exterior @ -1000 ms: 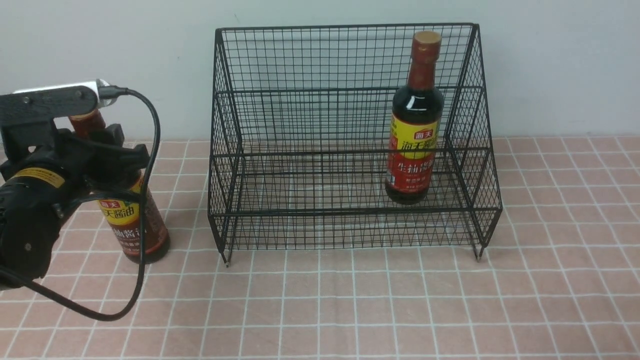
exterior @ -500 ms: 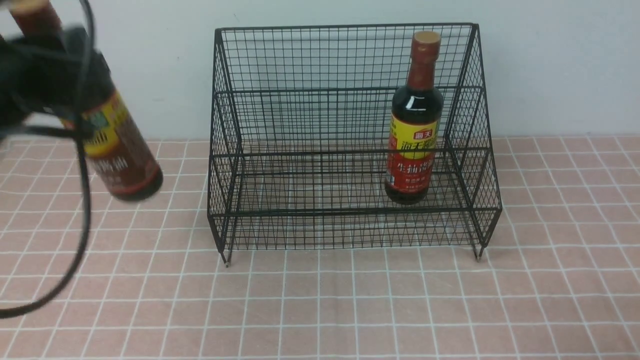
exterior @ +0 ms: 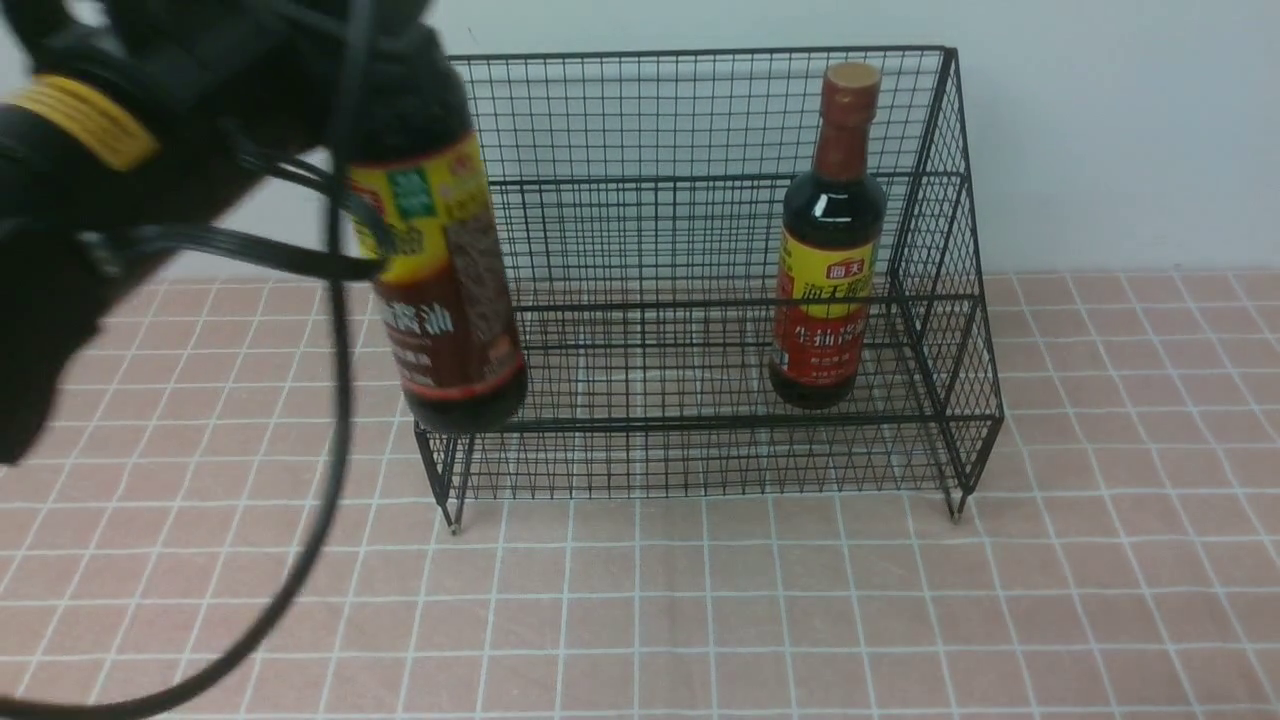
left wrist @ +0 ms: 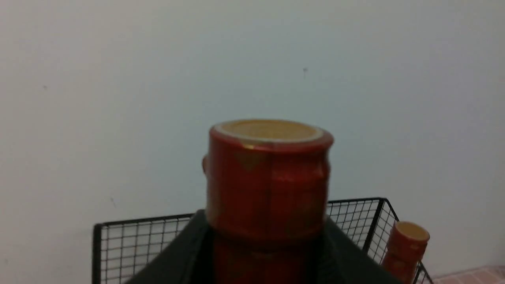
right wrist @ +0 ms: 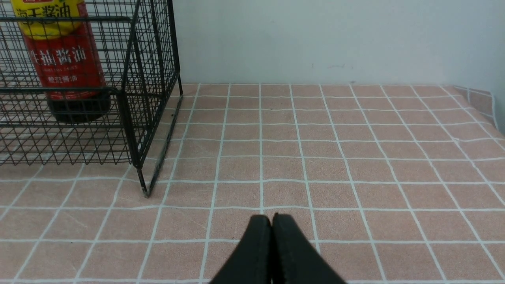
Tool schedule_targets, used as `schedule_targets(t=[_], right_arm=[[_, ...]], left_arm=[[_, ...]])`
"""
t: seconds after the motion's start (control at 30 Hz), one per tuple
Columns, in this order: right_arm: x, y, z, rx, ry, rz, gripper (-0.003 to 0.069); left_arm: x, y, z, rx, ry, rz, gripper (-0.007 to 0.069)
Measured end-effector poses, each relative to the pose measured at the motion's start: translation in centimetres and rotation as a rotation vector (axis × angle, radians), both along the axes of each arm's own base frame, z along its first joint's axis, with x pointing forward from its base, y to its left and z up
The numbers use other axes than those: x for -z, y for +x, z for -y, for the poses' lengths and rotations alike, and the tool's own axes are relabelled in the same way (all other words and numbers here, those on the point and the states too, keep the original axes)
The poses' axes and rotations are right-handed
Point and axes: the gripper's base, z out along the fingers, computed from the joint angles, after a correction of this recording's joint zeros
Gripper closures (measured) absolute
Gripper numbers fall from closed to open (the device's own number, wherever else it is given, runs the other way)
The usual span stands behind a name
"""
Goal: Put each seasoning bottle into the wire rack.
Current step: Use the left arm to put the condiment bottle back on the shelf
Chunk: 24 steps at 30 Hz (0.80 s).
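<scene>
My left gripper [exterior: 380, 90] is shut on the brown-label bottle [exterior: 445, 290] and holds it in the air, slightly tilted, in front of the left front corner of the black wire rack [exterior: 700, 180]. Its red neck and tan cap fill the left wrist view [left wrist: 268, 177]. The red-label bottle [exterior: 828, 260] stands upright inside the rack at its right end; it also shows in the left wrist view [left wrist: 404, 246] and the right wrist view [right wrist: 63, 63]. My right gripper [right wrist: 272, 225] is shut and empty, low over the tablecloth to the right of the rack [right wrist: 134, 98].
A pink tiled tablecloth [exterior: 760, 610] covers the table. A pale wall [exterior: 1100, 130] stands just behind the rack. My left arm's black cable [exterior: 330, 420] hangs down over the front left of the table. The table's right edge [right wrist: 487, 106] shows in the right wrist view.
My left gripper lifted the brown-label bottle off the table at the left and carried it up and to the right, to the rack's left front corner. The red-label bottle stayed put.
</scene>
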Motion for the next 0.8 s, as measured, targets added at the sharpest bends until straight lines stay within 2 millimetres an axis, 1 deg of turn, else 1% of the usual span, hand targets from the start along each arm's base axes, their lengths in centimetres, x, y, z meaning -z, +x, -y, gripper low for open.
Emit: schedule_targets(t=[0.1, 0.13, 0.2, 0.4, 0.63, 0.8], right_arm=[[0.0, 0.0, 0.0, 0.000, 0.000, 0.000, 0.0673], [0.0, 0.0, 0.0, 0.000, 0.000, 0.000, 0.0673], [0.0, 0.0, 0.0, 0.000, 0.000, 0.000, 0.0673], [0.0, 0.0, 0.0, 0.000, 0.000, 0.000, 0.0673], [0.0, 0.0, 0.0, 0.000, 0.000, 0.000, 0.0673], [0.0, 0.0, 0.0, 0.000, 0.000, 0.000, 0.0673]], left_arm=[[1.5, 1.3, 0.7, 0.000, 0.016, -0.028, 0.0362], [1.7, 1.5, 0.8, -0.001, 0.017, -0.029, 0.0362], [2.9, 2.5, 1.1, -0.008, 0.015, -0.053, 0.0363], [5.4, 4.0, 1.8, -0.017, 0.029, -0.128, 0.0362], [7.1, 4.4, 2.0, -0.008, 0.083, -0.230, 0.0362], [7.7, 4.4, 2.1, 0.001, 0.115, -0.277, 0.0362]])
